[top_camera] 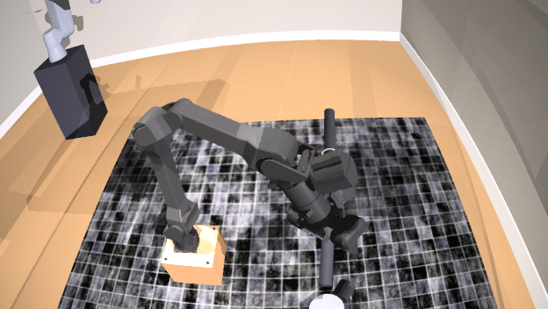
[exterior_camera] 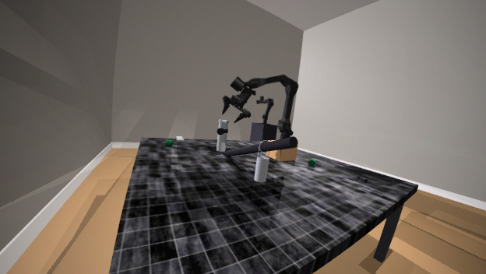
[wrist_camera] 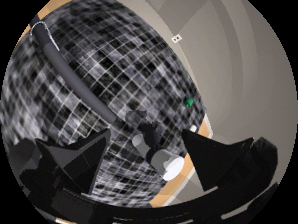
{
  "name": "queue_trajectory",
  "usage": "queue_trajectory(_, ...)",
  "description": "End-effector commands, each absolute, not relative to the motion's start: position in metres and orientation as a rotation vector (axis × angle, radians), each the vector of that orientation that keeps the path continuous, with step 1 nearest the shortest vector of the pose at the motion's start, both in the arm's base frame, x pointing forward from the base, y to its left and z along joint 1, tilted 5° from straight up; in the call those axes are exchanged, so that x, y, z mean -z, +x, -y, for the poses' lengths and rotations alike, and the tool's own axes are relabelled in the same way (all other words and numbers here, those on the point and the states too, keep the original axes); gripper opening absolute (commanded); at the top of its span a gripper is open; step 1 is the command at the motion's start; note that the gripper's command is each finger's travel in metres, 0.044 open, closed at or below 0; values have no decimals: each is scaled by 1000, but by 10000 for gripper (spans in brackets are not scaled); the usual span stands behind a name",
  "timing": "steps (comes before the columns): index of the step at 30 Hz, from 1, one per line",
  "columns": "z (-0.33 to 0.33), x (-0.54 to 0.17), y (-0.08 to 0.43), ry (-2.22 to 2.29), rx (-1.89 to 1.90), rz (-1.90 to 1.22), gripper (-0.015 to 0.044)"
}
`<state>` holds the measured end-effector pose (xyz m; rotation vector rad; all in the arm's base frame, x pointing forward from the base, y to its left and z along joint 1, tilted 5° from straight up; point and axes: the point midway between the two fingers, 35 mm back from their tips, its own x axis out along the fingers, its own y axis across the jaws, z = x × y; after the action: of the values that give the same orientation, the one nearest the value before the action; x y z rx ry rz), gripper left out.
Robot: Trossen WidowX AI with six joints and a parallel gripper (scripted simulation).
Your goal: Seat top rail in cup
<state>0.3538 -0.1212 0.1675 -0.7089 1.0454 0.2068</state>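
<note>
The dark grey rail (top_camera: 326, 263) (exterior_camera: 249, 149) (wrist_camera: 75, 85) passes through the wire loop cap (top_camera: 328, 151) on the short white post (exterior_camera: 261, 169). It slopes down toward the big white post (exterior_camera: 221, 142) (wrist_camera: 161, 160); its far end is low near the post's foot, outside the cup. The black rail-end cup (top_camera: 343, 289) (exterior_camera: 220, 131) (wrist_camera: 149, 131) is on the band on the big post's upper half, below the cap (top_camera: 326, 302) (wrist_camera: 173, 168). My gripper (top_camera: 340, 245) (exterior_camera: 229, 117) (wrist_camera: 146, 132) is open and empty, above the rail's far end and near the post top, apart from both.
The arm's orange base block (top_camera: 198, 274) (exterior_camera: 287, 154) stands beside the rail. Green objects (exterior_camera: 169, 143) (exterior_camera: 311, 163) (wrist_camera: 189, 102) and a white piece (exterior_camera: 180, 138) lie on the dark table (top_camera: 263, 281) (exterior_camera: 195, 218). Another arm stands on a dark pedestal (top_camera: 66, 97) (exterior_camera: 262, 131) beyond it.
</note>
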Motion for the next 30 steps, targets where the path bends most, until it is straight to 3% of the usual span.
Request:
queue_trajectory(1,168,-158,351,-1008,-309,-1101,440)
queue_trajectory(30,169,-100,361,-1008,-309,-1101,440)
